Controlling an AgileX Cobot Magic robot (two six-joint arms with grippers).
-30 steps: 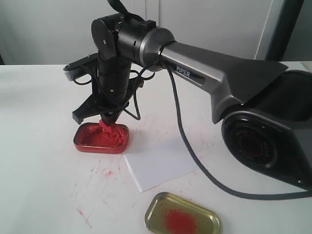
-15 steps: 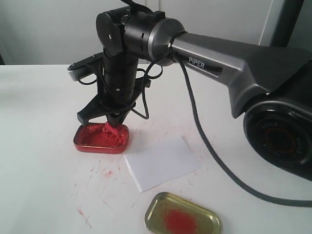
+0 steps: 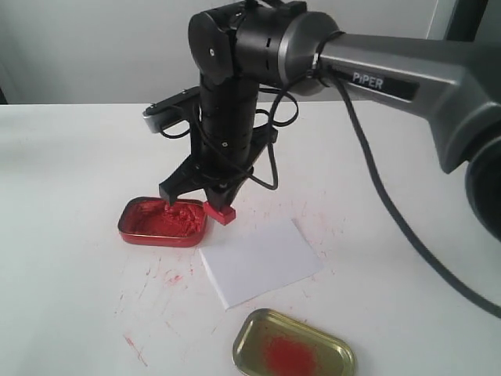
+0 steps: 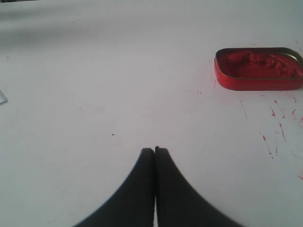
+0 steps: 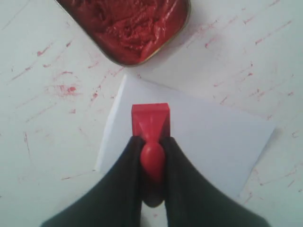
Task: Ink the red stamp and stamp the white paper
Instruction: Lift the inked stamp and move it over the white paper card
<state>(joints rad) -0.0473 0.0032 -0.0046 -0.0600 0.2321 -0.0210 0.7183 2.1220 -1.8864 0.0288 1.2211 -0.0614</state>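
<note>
My right gripper (image 5: 151, 146) is clamped on the knob of the red stamp (image 5: 150, 124), square base facing down, and I hold it just beside the end of the red tin of ink paste (image 3: 163, 222), over the edge of the white paper (image 3: 261, 261) that lies nearest that tin. The paper lies flat in the middle of the table (image 3: 63, 157), between the tin and the gold lid (image 3: 293, 345) towards the table's near edge. My left gripper (image 4: 154, 151) has its jaws pressed together on nothing, over bare tabletop well apart from the tin.
</note>
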